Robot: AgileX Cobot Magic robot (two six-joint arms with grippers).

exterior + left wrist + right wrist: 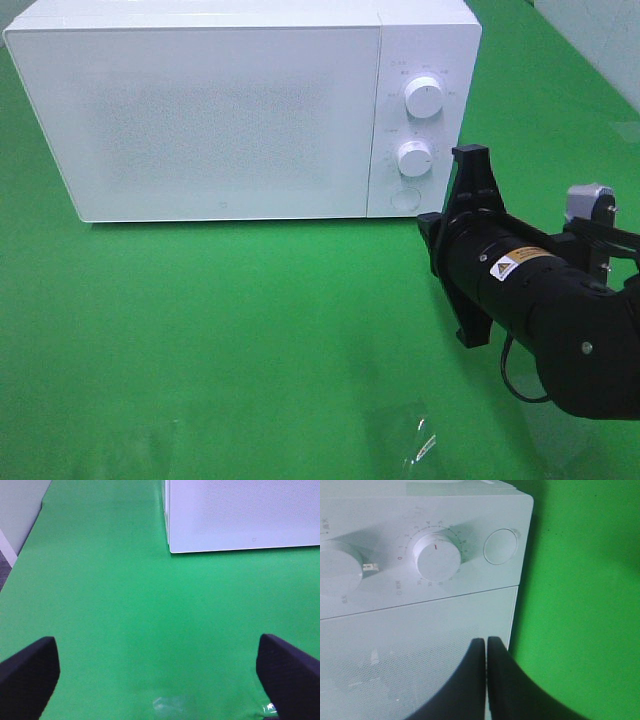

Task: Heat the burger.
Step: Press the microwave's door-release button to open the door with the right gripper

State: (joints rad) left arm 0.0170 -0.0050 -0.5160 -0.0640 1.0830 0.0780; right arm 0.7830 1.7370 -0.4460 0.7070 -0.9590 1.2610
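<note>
My right gripper (486, 645), jaws pinched together into one blunt tip, points at the closed white microwave (200, 120) near its round button (500, 546), probably to press it; my left gripper (159, 670) hangs wide and empty; the burger is out of sight.

A lab test bench: white microwave (220, 120) on green cloth (250, 330).

green table (250, 330), matte cloth-like top, white microwave (200, 110) standing on it at the back, door shut, front facing out, faint shiny clear patch (415, 445) near front edge, identity unclear
</note>
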